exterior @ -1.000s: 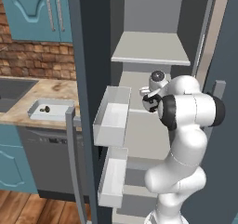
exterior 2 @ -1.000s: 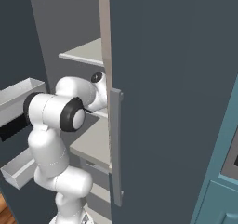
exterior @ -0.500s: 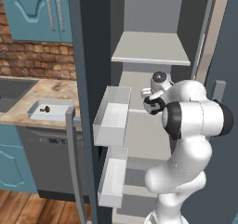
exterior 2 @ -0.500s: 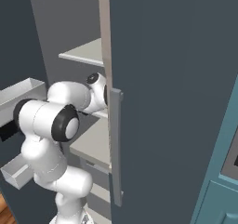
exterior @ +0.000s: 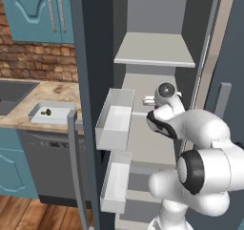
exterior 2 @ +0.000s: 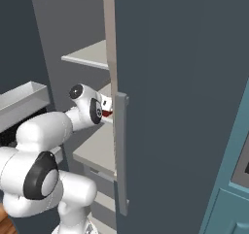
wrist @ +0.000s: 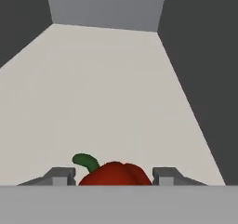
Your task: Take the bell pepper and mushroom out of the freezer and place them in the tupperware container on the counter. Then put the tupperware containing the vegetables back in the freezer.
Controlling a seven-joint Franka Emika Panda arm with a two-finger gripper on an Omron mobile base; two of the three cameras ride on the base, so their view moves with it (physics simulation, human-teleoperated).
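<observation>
Hand view puts the pepper [wrist: 115, 173] right at the bottom edge, at 6 o'clock, red and glossy with a curled green stem leaning toward 10 o'clock. It shows against the pale shelf [wrist: 107, 93] between the two fingertips [wrist: 59, 175] of the end effector [wrist: 114, 176], one tip on either side, and whether they touch it I cannot tell. The shelf runs away toward 12 o'clock to the grey back wall, with dark walls on both sides.

From the right base view a scrap of the pepper's red [exterior 2: 107, 113] shows at the end effector, just beside the edge of the freezer [exterior 2: 175, 82] door, with the white arm [exterior 2: 53, 131] reaching in from 8 o'clock over the middle shelf.

In the left base view the arm [exterior: 200, 143] comes up from 5 o'clock and its wrist is at the front of the freezer [exterior: 157, 62] above the middle shelf. The open door at 9 o'clock of it carries two white bins [exterior: 116, 119]. Farther toward 9 o'clock the container [exterior: 51, 112] sits on the bench [exterior: 28, 105] with the mushroom [exterior: 46, 112] inside it, a small dark speck. Beneath it is the dishwasher [exterior: 45, 167], behind it a brick wall [exterior: 33, 59].
</observation>
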